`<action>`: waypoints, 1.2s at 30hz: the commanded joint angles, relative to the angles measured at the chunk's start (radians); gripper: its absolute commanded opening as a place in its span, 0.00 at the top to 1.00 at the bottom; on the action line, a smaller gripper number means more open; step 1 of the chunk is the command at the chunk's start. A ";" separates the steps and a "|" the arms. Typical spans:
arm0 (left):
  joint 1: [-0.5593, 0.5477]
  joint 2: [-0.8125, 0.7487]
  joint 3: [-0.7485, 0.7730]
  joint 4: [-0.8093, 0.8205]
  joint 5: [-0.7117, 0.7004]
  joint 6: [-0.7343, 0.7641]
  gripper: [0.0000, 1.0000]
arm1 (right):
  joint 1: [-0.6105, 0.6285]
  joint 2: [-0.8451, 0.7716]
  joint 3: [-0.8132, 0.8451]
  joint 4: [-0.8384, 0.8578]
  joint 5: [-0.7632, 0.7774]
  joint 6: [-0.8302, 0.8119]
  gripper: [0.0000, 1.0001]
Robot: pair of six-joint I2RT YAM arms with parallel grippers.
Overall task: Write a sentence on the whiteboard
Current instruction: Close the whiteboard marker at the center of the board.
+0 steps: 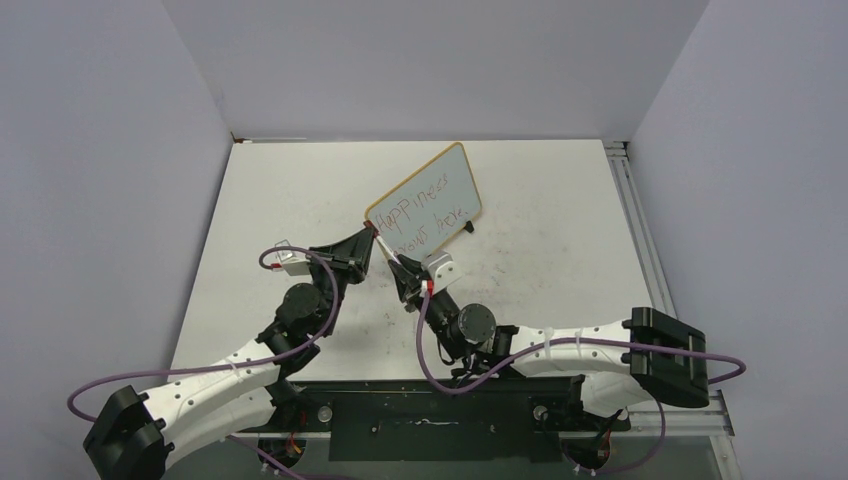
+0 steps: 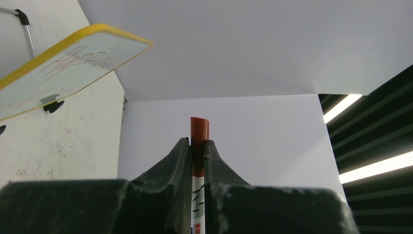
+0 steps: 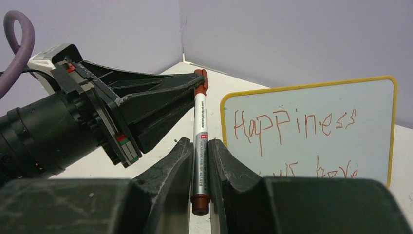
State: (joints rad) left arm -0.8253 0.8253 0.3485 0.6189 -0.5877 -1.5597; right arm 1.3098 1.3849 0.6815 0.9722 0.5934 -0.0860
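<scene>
The right claw [image 3: 199, 146] clamps the marker [image 3: 199, 122] by its barrel; the left claw [image 2: 197, 142] seems clamped on its red cap [image 2: 199, 127]. Just beyond both stands the whiteboard [image 3: 377, 112], bearing the sentence [image 3: 292, 126].

**Crowded in the middle, room on both sides**

Your left hand [image 1: 371, 234] and right hand [image 1: 401, 268] both clamp one marker [image 1: 386, 250] just beside the near-left corner of the whiteboard [image 1: 425, 200], so nothing passes between them. The whiteboard stands upright across the middle of the desk [image 1: 270, 190] and blocks the straight way to the back wall [image 1: 420, 70]. You have bare desk to its left, and to its right as far as the rail [image 1: 632, 215].
</scene>
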 commanded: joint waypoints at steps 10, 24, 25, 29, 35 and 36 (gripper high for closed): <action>-0.095 0.014 0.053 0.105 0.194 0.027 1.00 | -0.095 0.032 0.056 0.043 0.009 0.005 0.95; -0.138 0.041 0.073 0.130 0.189 0.042 1.00 | -0.118 0.072 0.087 0.088 -0.020 -0.012 0.95; -0.143 0.043 0.073 0.132 0.188 0.044 1.00 | -0.120 0.073 0.088 0.090 -0.026 -0.010 0.95; -0.159 0.046 0.072 0.138 0.179 0.047 1.00 | -0.133 0.075 0.094 0.089 -0.041 -0.005 0.95; -0.164 0.036 0.061 0.134 0.163 0.049 1.00 | -0.137 0.063 0.090 0.084 -0.057 -0.004 0.95; -0.165 0.029 0.060 0.127 0.154 0.054 1.00 | -0.135 0.052 0.085 0.080 -0.063 -0.003 0.95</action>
State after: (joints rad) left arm -0.8753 0.8757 0.3786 0.6994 -0.7383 -1.5158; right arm 1.2549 1.4250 0.7017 1.0401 0.5041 -0.0895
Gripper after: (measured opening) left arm 0.063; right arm 0.158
